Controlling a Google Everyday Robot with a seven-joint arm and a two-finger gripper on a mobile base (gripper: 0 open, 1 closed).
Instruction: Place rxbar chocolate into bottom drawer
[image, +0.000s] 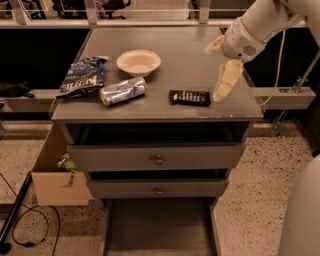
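Note:
The rxbar chocolate (189, 97) is a flat black wrapper with white lettering, lying near the front right of the cabinet top (180, 40). My gripper (214, 75) hangs over the right side of the top, just right of the bar and apart from it. Its two cream fingers (227, 80) are spread open and hold nothing. The bottom drawer (159, 225) is pulled out at floor level below the two knobbed drawers, and its grey floor is bare.
A crushed silver can (122, 91), a dark-blue chip bag (82, 76) and a white bowl (138, 62) lie on the left half of the top. A cardboard box (55, 175) stands left of the cabinet, with cables on the floor (27, 227).

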